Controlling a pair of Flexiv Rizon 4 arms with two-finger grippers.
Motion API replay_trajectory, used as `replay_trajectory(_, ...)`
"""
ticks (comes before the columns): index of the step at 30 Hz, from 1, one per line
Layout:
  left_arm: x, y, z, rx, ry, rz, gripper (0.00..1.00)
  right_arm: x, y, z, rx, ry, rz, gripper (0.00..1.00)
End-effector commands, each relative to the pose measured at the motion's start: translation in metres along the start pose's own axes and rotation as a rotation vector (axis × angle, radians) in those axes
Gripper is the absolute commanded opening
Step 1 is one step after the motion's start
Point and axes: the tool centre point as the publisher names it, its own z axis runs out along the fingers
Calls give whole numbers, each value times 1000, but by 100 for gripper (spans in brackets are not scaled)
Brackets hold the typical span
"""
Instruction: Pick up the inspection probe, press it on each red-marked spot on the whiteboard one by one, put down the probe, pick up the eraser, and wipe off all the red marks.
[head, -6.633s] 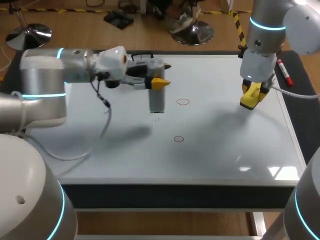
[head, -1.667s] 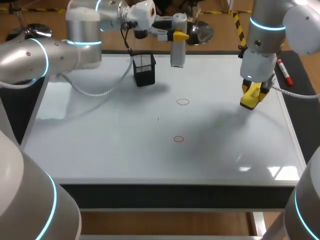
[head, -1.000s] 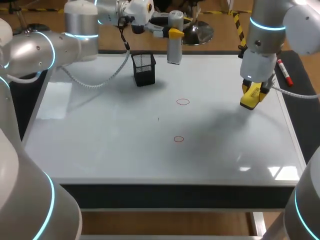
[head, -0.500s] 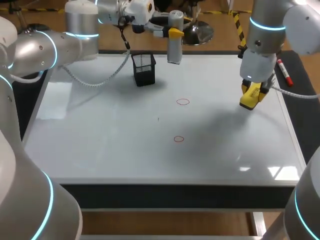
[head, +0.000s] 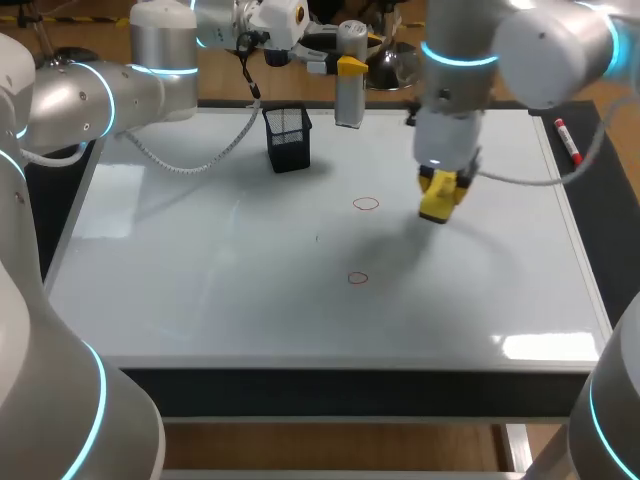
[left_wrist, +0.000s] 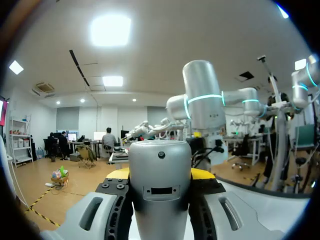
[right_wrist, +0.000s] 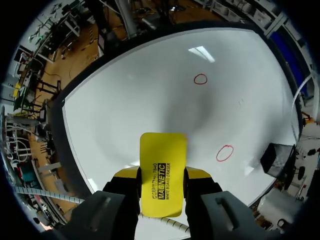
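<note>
The eraser (right_wrist: 163, 160) looks to us like a light, stiff yellow block. Its smooth plastic sides could slip under a loose pinch, so the best hold is across its two long edges, near the middle, keeping the wiping face flat to the board. That is how our right gripper (head: 443, 183) has it: the fingers are closed onto the block from both sides, only as far apart as it is wide, with most of its length reaching out ahead of the tips. It hangs over the whiteboard (head: 200, 260), just beside the farther red mark (head: 366, 204) and apart from the nearer red mark (head: 358, 278); it does not touch the surface. The inspection probe (head: 348, 85), a smooth, rigid grey cylinder, is not set down. Our left gripper (head: 343, 66) clamps it upright at the board's far edge, near the black mesh holder (head: 287, 138), with both yellow tips pressing its sides.
</note>
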Motion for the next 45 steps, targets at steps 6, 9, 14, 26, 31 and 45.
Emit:
replay_trajectory(6,-1,-2,0,-2,4,-2,0,-61,18,7,18,54,-136,0)
replay_trajectory(9,-1,-2,0,-2,4,-2,0,-78,22,14,9,47,-206,0)
replay_trajectory(14,-1,-2,0,-2,4,-2,0,-100,23,26,0,43,-290,0)
replay_trajectory(26,-1,-2,0,-2,4,-2,0,-130,29,36,6,28,-375,0)
replay_trajectory(31,-1,-2,0,-2,4,-2,0,-131,30,42,-7,18,-383,0)
replay_trajectory(45,-1,-2,0,-2,4,-2,0,-124,28,58,-24,-38,-402,0)
